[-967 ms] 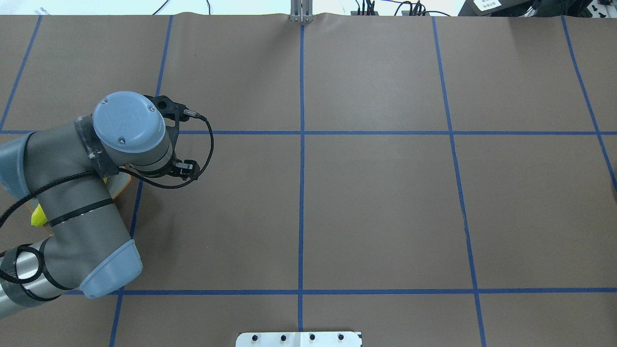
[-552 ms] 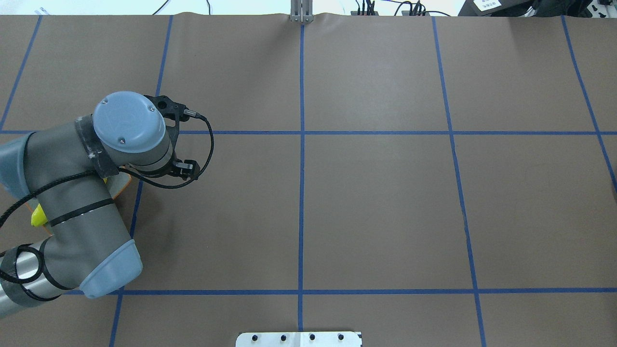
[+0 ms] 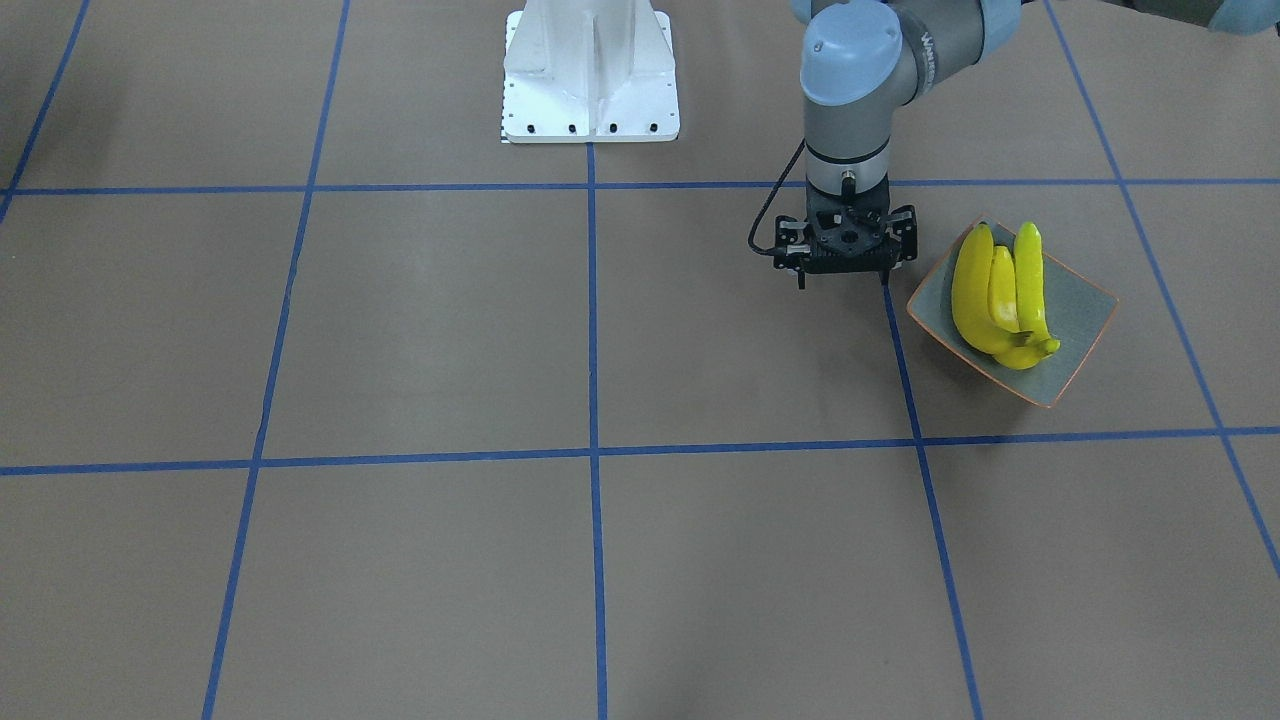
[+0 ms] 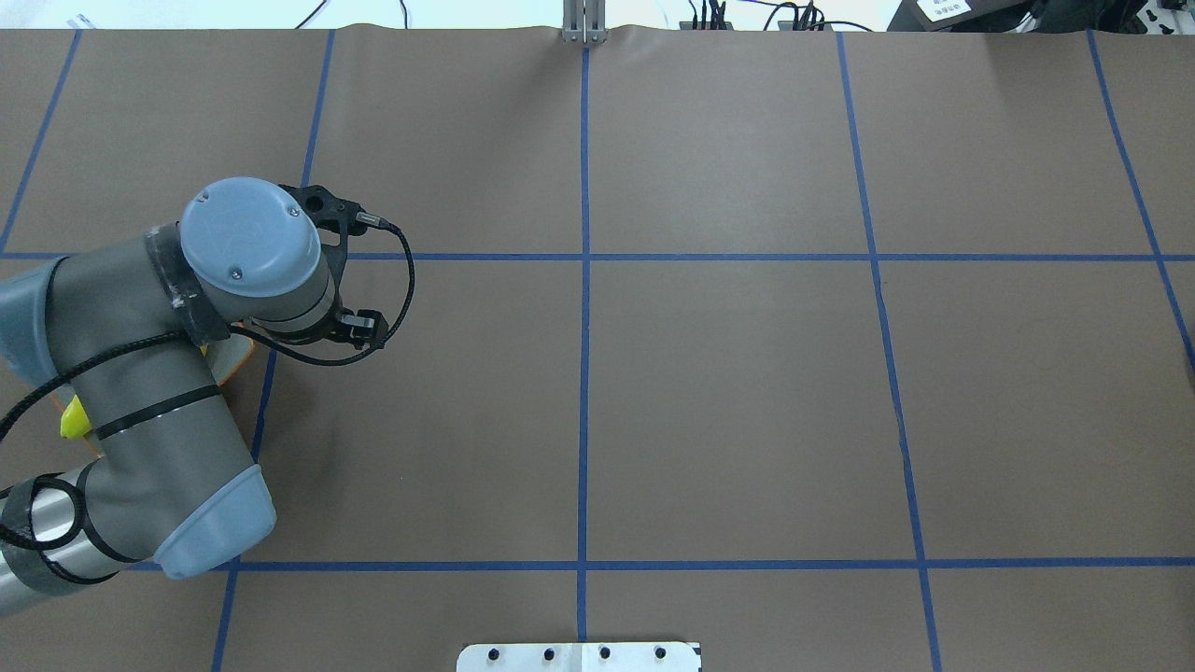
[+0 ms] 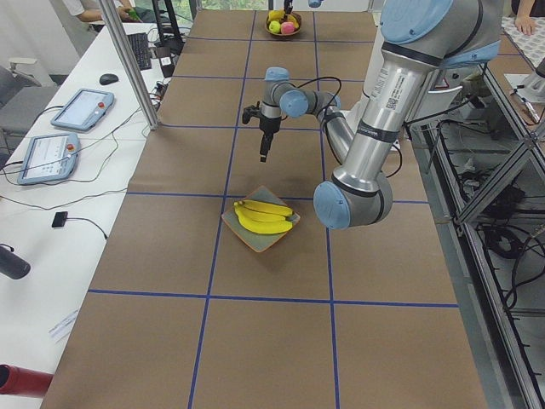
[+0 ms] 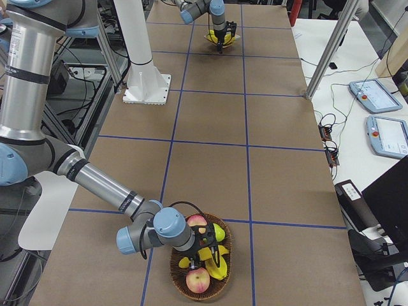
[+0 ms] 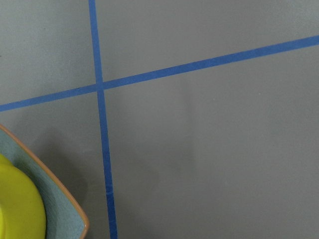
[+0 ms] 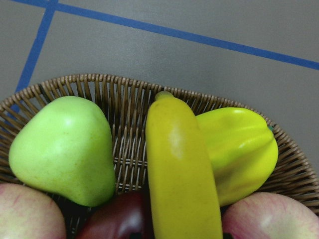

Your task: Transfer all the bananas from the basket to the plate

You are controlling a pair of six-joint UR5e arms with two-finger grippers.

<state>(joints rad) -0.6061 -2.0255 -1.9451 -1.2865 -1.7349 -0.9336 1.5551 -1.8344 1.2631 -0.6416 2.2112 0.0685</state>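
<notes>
Yellow crowds the plate: three bananas lie side by side in it, their ends bunched toward the operators' edge of the table. The dish sits toward the table's left end, roughly midway between the robot's edge and the operators' edge. From overhead we see almost none of this, because the left arm covers the dish and leaves us only an orange corner of rim and a sliver of yellow. The left gripper hangs just beside the plate, on the side toward the table's middle, pointing down with its fingers spread and nothing between them; it stands well above the table. Its wrist camera shows no fingers at all, only a corner of the plate and a banana's flank, both cut off by the frame, near a crossing of blue tape lines. A fourth banana lies in the wicker basket close to the table's right end, between a green pear and a ribbed yellow fruit, its lower end cut off. Two apples and a dark red fruit peek in at the bottom. The right gripper shows only in the side views from the two ends, small and dark, lowered among the fruit in the basket. Its fingers are still apart, but we cannot tell whether they touch the banana, and its own wrist camera shows none of them.
</notes>
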